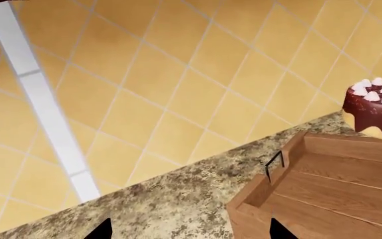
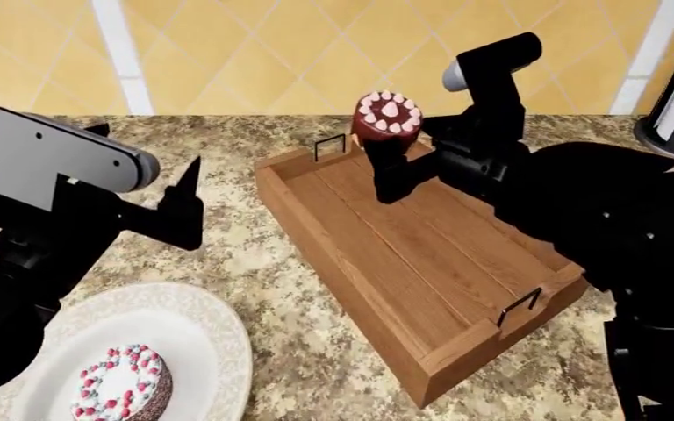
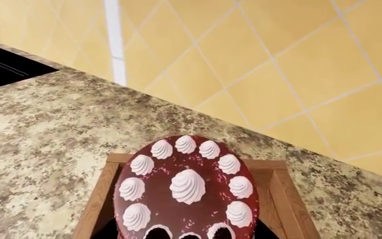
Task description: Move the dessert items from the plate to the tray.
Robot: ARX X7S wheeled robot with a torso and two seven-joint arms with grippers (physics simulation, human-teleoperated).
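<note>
**Fingers carry first cake over the tray**

Right fingers [image 2: 386,180] grasp a cake [image 2: 386,119] above the tray [image 2: 431,263]'s far end; lower it level onto the boards before releasing. Left fingers [image 2: 185,206] hang spread and empty beside the plate [image 2: 214,329], which holds the second cake [image 2: 123,384].

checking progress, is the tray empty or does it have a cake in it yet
Empty: the tray shows bare planks. One cake is held above its far end, the other cake sits on the plate.

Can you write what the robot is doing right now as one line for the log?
right gripper: holding cake above tray far end | left gripper: open, idle | second cake: on plate
</note>
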